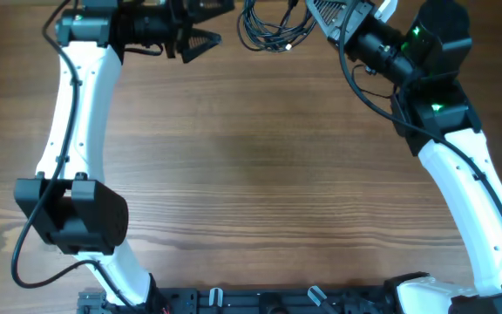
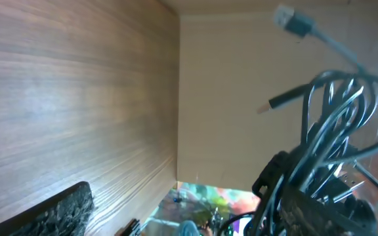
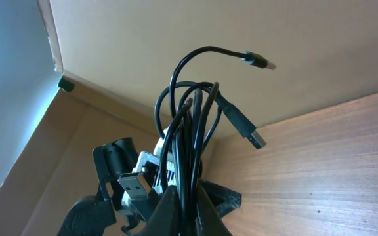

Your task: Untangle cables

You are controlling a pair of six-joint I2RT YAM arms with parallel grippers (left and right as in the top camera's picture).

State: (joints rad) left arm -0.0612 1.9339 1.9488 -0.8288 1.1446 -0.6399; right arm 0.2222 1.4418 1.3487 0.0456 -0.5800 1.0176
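Note:
The cables [image 1: 268, 26] are a bunched tangle of thin black wires with USB plugs, at the table's far edge. My right gripper [image 1: 318, 12] reaches in from the right and is shut on the cables. In the right wrist view its fingers [image 3: 186, 206] pinch several strands, and the loops [image 3: 189, 118] rise above them with plug tips sticking out. My left gripper [image 1: 206, 39] is open, just left of the bundle and pointing at it. In the left wrist view the cables [image 2: 336, 118] hang at the right, and the gap between its jaws [image 2: 182, 203] holds nothing.
A beige wall [image 2: 241, 85] stands right behind the table's far edge. The wooden tabletop [image 1: 251, 166] spreads toward the front. Both arm bases and a black rail [image 1: 260, 301] sit along the near edge. A thicker black cord [image 1: 364, 92] runs along the right arm.

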